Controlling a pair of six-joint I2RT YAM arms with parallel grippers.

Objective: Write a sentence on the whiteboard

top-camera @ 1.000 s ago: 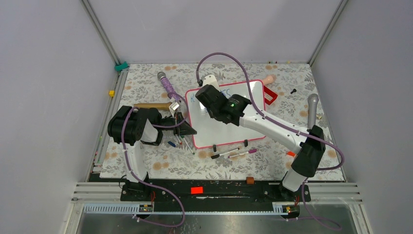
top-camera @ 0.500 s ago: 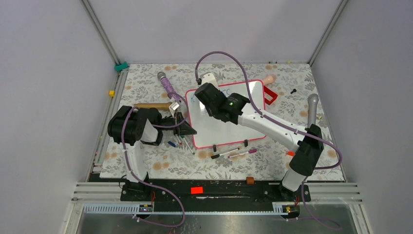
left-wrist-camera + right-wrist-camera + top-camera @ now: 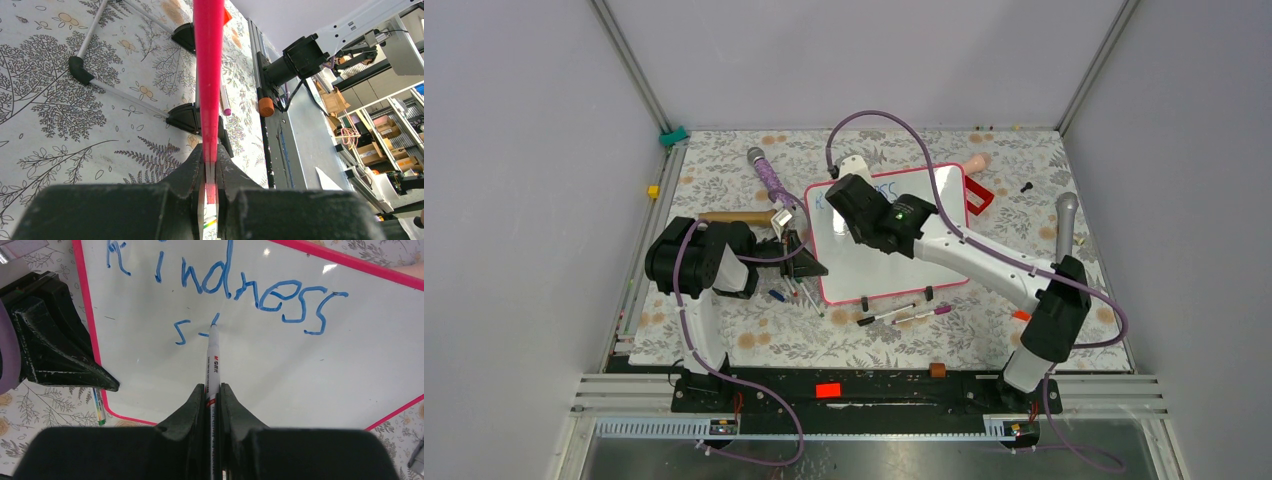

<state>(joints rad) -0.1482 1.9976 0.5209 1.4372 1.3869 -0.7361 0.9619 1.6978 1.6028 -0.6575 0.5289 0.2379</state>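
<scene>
A: Right wrist view: whiteboard [image 3: 310, 375], lying on table [image 3: 714, 190], edges cut off. Legible?
B: Blue "kindness", then "s", a partial stroke. Right gripper [image 3: 212, 395] clamps marker [image 3: 213, 360]; left gripper [image 3: 211, 165] pinches pink rim [image 3: 209, 75].

Plain grey walls [image 3: 514, 200], aluminium corner posts [image 3: 629, 65], floral tablecloth [image 3: 724, 340], cluttered shelving [image 3: 387, 127] beyond the table edge

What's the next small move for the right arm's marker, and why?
Probably press on with the tip down and finish the stroke of the letter it is on. The right gripper is shut on the marker, whose tip touches the whiteboard at a half-formed letter after the "s", under "kindness". The left gripper clamps the board's pink rim, so it should hold steady.
</scene>
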